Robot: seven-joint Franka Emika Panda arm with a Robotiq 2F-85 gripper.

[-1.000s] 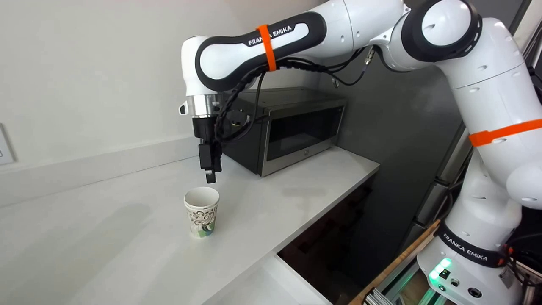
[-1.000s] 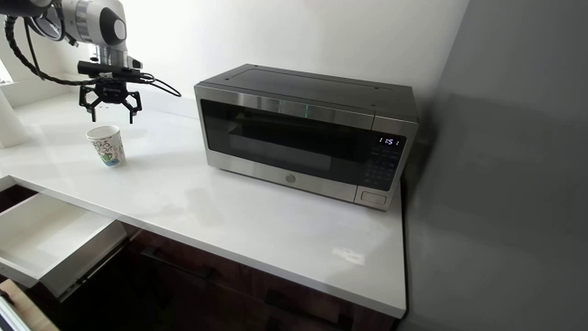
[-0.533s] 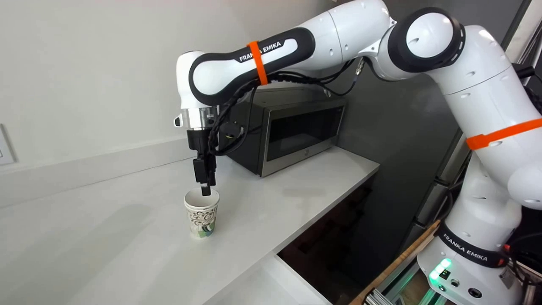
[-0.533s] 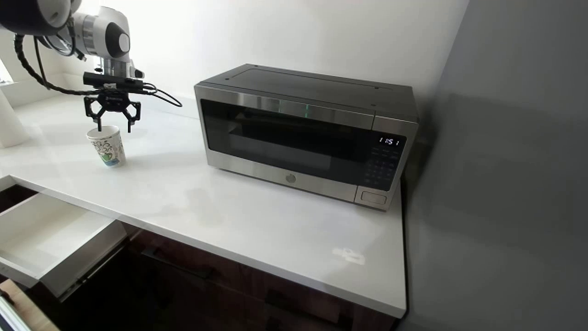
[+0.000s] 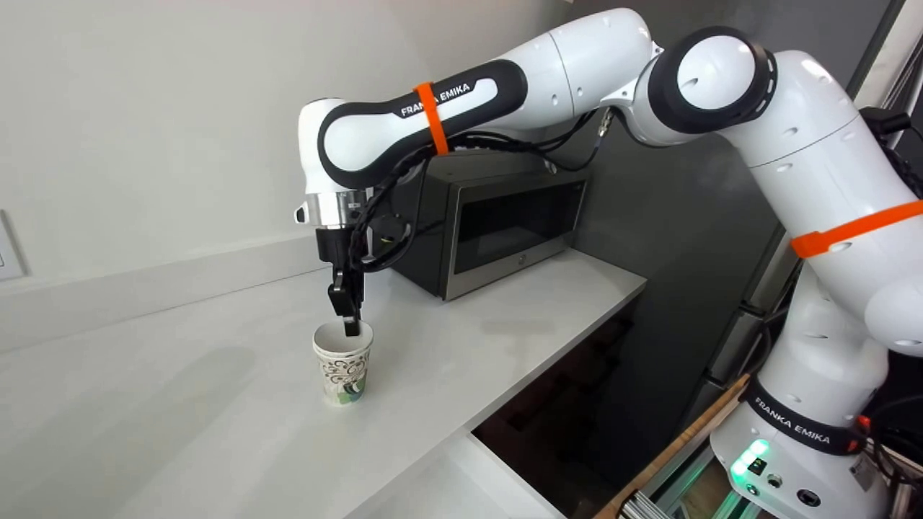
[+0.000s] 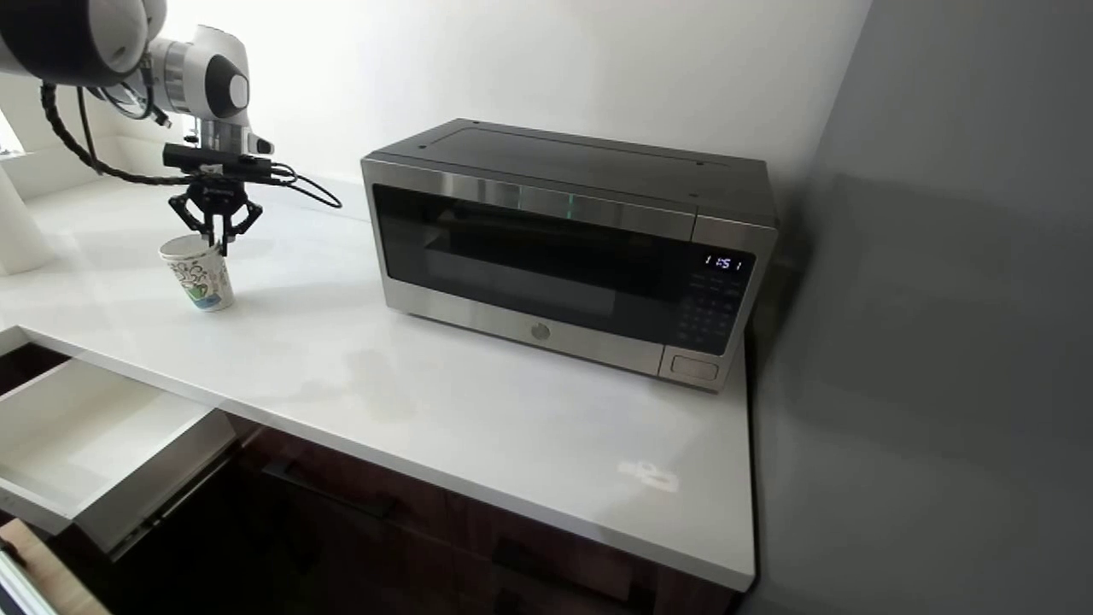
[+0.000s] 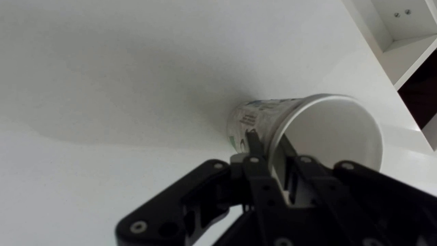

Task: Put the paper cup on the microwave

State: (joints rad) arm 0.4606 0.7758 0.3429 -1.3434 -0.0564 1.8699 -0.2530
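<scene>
Presently the gripper (image 6: 217, 248) straddles the rim of the paper cup (image 6: 201, 278), jaws slightly parted; in an exterior view the cup stands on the counter (image 6: 444, 401), microwave (image 6: 568, 256) at its three o'clock.

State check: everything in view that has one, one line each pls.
White patterned paper cup, upright, mouth up, on the glossy white countertop.
Black two-finger gripper, fingers close together astride the cup's rim, one inside, one outside; can't tell if pinching.
Steel-and-black boxy microwave, door shut, clock lit at 11:51.
White rectangular drawer, standing open.
Small green lights on the white robot base, lit.
</scene>
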